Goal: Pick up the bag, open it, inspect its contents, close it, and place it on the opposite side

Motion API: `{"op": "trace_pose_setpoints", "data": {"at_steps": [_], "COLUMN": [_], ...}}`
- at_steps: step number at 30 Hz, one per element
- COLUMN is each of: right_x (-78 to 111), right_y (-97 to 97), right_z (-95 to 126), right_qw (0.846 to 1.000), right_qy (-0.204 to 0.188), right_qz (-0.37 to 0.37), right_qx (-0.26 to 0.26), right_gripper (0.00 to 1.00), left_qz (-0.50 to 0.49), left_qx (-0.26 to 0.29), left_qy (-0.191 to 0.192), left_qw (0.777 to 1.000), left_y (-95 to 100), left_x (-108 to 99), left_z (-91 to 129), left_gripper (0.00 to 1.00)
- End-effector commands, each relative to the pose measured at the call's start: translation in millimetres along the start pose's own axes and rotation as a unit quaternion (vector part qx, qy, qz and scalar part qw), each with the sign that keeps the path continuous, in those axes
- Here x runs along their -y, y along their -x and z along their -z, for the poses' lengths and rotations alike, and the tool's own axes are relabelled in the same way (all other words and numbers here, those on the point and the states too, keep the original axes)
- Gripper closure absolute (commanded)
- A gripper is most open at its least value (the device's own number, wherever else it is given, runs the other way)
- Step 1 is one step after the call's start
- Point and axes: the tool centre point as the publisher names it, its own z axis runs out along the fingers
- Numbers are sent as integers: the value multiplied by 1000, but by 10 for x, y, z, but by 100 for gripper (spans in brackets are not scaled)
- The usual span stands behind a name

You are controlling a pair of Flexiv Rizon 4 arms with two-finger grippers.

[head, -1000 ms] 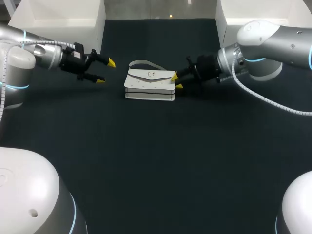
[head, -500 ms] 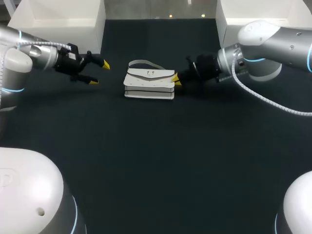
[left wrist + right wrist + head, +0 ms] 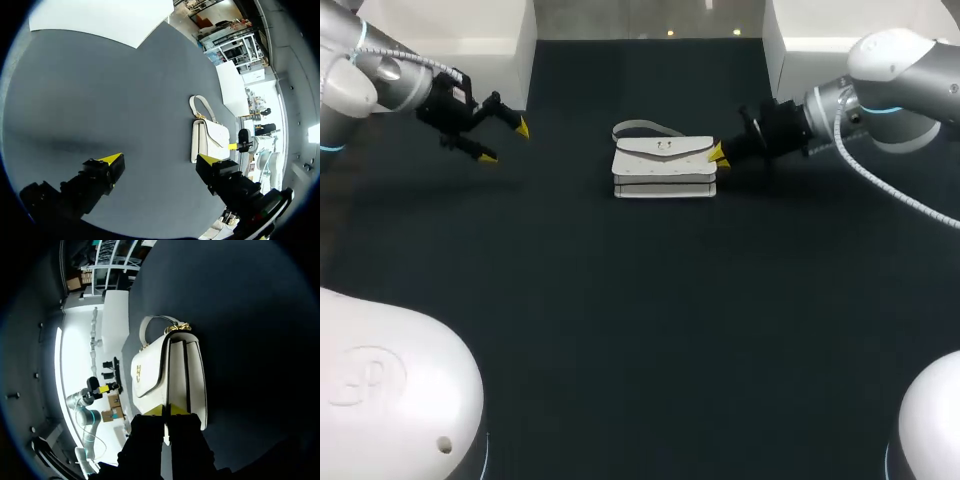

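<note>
A white handbag (image 3: pixel 663 165) with a flap and a short handle stands near the back middle of the dark table (image 3: pixel 620 330). My right gripper (image 3: pixel 720 156) is shut on the bag's right end; in the right wrist view its yellow tips (image 3: pixel 163 410) pinch the edge of the bag (image 3: pixel 170 370). Well off to the bag's left, my left gripper (image 3: pixel 506 143) is open and holds nothing. The left wrist view has the bag (image 3: pixel 210 141) ahead of the wide-spread left gripper (image 3: pixel 161 162), with my right gripper (image 3: pixel 237 146) at the bag's far end.
White boxes stand at the back left (image 3: pixel 440 30) and back right (image 3: pixel 810 45) corners. Dark table surface stretches between the bag and the near edge.
The right gripper closed on the bag's end and moved right, taking the bag with it. The left arm drew back to the left, still open.
</note>
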Motion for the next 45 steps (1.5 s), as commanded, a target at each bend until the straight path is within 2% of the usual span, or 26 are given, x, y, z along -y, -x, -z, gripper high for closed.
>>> {"op": "trace_pose_setpoints", "data": {"at_steps": [1, 19, 26, 30, 36, 45], "right_x": [-25, -32, -206, -310, -490, -626], "right_y": [-20, -10, 263, 415, 690, 980], "right_z": [147, 171, 627, 941, 1413, 1880], "right_qw": [1000, 1000, 999, 999, 995, 993], "right_qy": [-7, -7, -10, 4, 24, 37], "right_qz": [-2, 1, 18, 19, 34, 36], "right_qx": [2, 3, 32, 45, 87, 110], "right_gripper": [100, 100, 100, 100, 100, 100], "left_qz": [-17, -20, -18, -15, -20, -28], "left_qx": [102, 109, 150, 161, 179, 210], "left_qy": [42, 41, 53, 55, 82, 100], "left_qw": [994, 993, 987, 985, 980, 972], "left_y": [-40, -24, 147, 238, 385, 446], "left_x": [72, 88, 167, 196, 271, 304], "left_z": [133, 172, 379, 480, 614, 696], "left_gripper": [0, 0, 0, 0, 0, 0]}}
